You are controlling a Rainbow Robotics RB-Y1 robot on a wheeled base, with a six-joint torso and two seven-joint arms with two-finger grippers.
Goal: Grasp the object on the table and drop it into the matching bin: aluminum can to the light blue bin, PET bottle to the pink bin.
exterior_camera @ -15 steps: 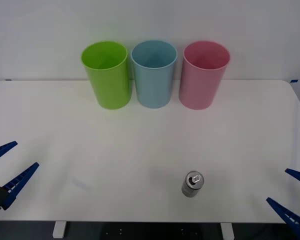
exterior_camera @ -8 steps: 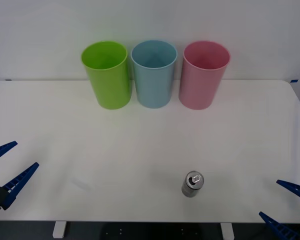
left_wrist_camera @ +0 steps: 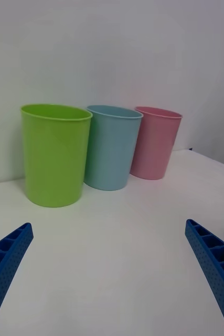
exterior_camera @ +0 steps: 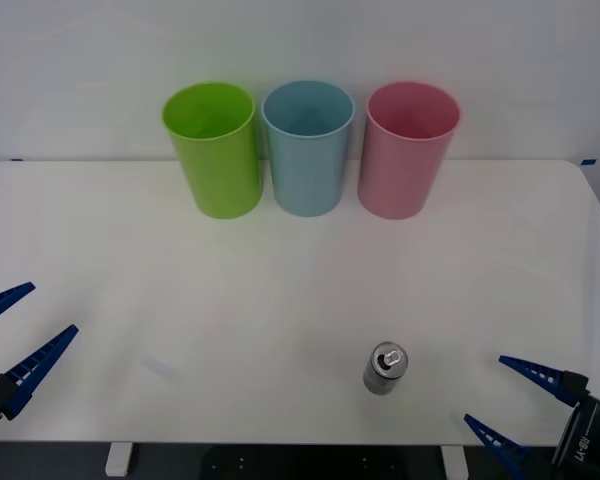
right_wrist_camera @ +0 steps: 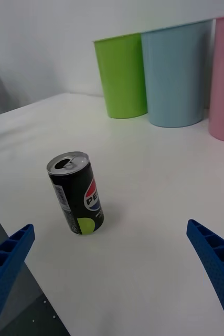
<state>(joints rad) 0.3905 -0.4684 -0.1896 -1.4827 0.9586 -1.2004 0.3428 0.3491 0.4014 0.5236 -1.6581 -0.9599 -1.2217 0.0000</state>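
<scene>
Beside the aluminum can point(exterior_camera: 385, 368), right gripper point(exterior_camera: 513, 398) gapes.

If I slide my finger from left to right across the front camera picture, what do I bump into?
Left gripper → lime-green bin → light blue bin → aluminum can → pink bin → right gripper.

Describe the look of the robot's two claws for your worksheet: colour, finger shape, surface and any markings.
Both claws have two bright blue fingers that taper to points, with ribbed, dotted inner faces. The right claw sits on a black wrist block with white lettering, too small to read. The left claw looks the same, with a dark mount at its base.
</scene>
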